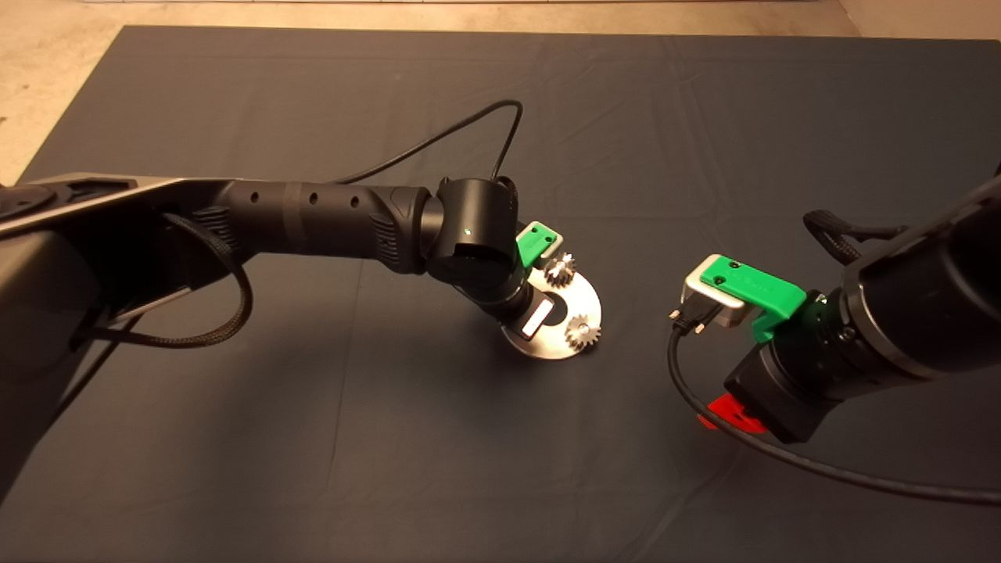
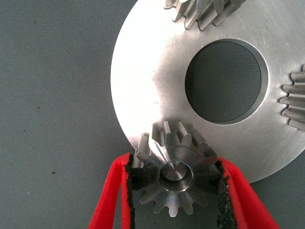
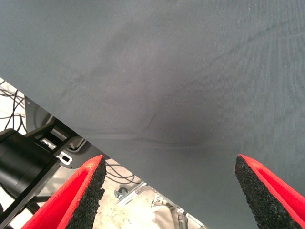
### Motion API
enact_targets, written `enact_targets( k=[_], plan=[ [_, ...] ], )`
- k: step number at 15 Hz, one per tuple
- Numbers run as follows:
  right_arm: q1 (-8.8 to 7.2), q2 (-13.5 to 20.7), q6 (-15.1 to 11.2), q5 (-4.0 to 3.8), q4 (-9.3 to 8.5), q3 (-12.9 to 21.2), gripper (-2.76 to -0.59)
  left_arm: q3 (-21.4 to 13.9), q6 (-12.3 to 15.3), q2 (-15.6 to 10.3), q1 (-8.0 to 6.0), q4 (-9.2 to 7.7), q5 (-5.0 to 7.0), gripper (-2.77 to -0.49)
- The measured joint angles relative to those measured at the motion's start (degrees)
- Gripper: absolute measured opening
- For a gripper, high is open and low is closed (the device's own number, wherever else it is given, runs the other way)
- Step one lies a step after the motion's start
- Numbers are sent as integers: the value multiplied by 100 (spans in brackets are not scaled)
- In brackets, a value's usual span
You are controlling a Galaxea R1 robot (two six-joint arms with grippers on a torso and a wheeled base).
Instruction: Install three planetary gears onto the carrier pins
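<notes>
Silver carrier disc (image 1: 575,309) flat on dark mat (image 1: 313,438) of counter. Left pincer (image 2: 175,188) clamped on third planetary gear (image 2: 174,174), gear at disc rim, pin tip (image 2: 175,171) showing in its bore. Two gears (image 1: 560,270) (image 1: 583,332) seated on disc. Right pincer (image 3: 169,191) part open, holding nothing, near mat's edge, well apart from disc.

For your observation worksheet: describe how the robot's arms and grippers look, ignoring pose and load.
Both arms are black and tubular, with black cables trailing. The left gripper and right gripper have green mounts and red fingers lined with rough black pads.
</notes>
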State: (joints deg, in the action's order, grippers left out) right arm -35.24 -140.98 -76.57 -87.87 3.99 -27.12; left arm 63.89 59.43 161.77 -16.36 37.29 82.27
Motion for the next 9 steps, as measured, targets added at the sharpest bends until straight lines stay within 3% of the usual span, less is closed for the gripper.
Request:
enact_targets(
  k=[9],
  plan=[
    [0, 0, 0, 2, 0, 0, -136, 0, -6, -18, 0, -2, -33, -242]
  ],
)
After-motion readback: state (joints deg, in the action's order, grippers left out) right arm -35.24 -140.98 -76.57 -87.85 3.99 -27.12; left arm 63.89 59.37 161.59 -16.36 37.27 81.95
